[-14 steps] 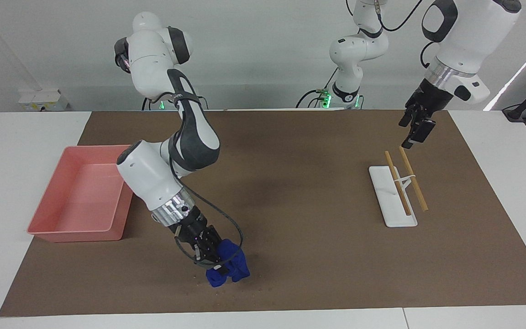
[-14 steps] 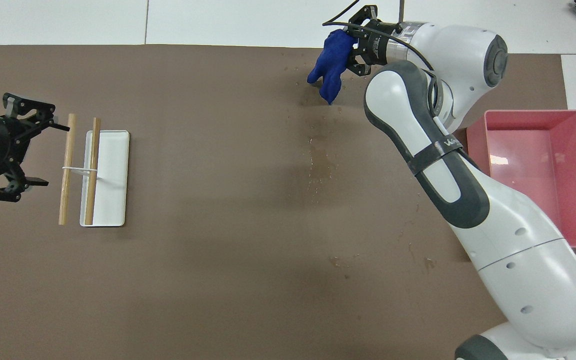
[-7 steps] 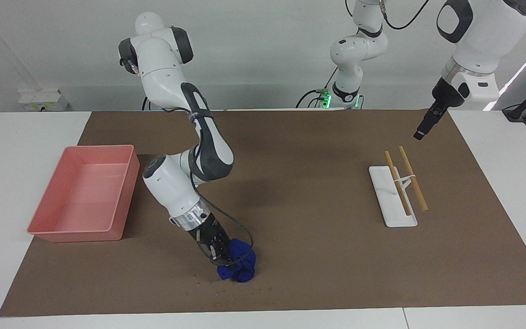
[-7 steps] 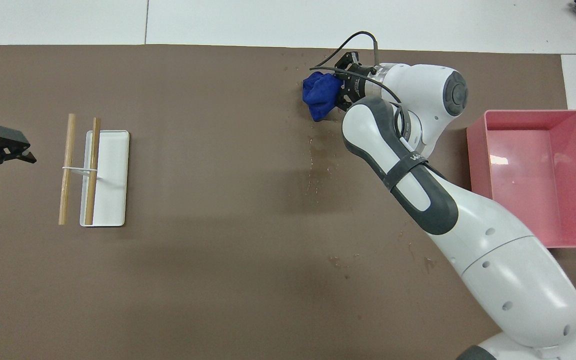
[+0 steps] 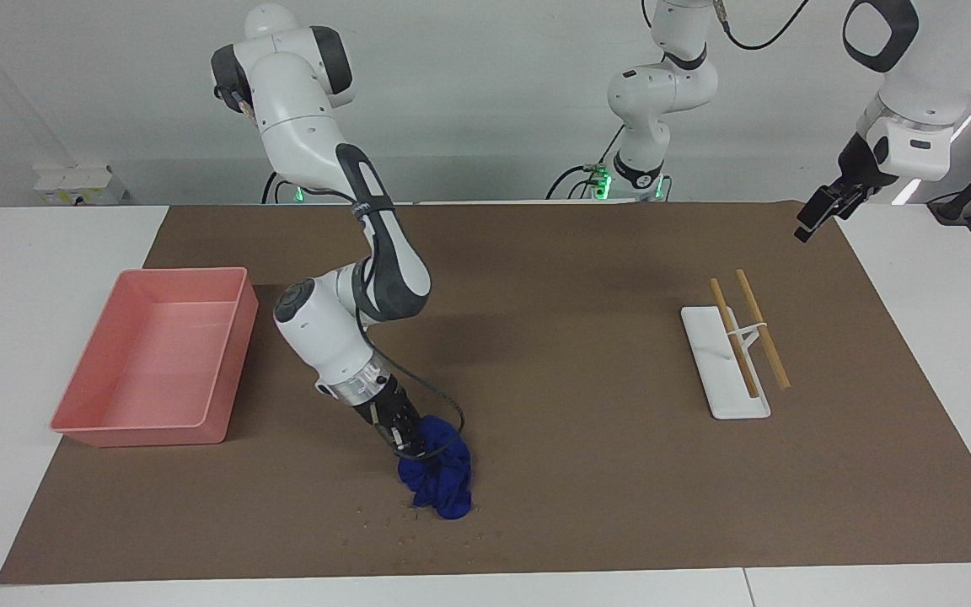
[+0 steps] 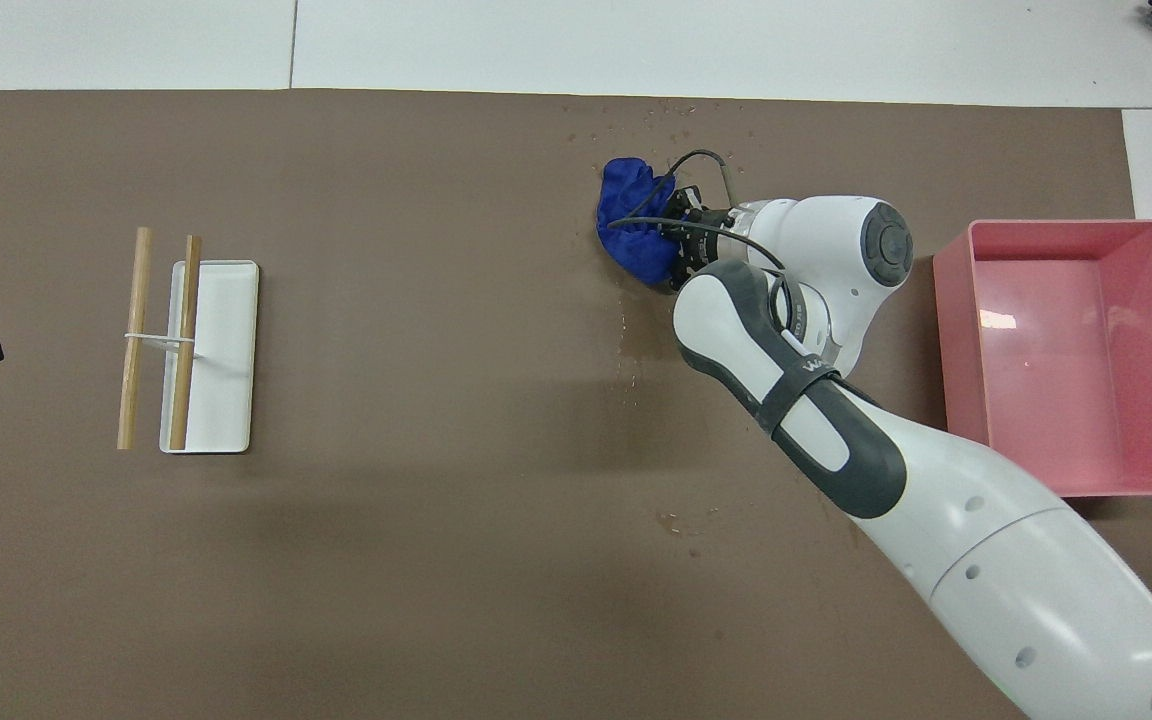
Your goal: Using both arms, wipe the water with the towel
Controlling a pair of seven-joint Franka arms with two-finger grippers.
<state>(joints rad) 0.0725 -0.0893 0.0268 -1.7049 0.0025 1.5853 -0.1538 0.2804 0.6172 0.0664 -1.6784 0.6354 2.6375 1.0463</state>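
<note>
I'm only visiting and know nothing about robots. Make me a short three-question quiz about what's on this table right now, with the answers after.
1. True or false: the right gripper presses the blue towel onto the brown mat.
2. Which arm waits with nothing in its gripper?
A. left
B. right
3. Fill in: the two wooden sticks lie across a white ____.

Key
1. True. The towel is on the mat, at the mat's edge farthest from the robots, with tiny droplets scattered beside it.
2. A. The left gripper hangs above the mat's side edge, at the left arm's end. The pink tray is at the right arm's end.
3. tray.
</note>
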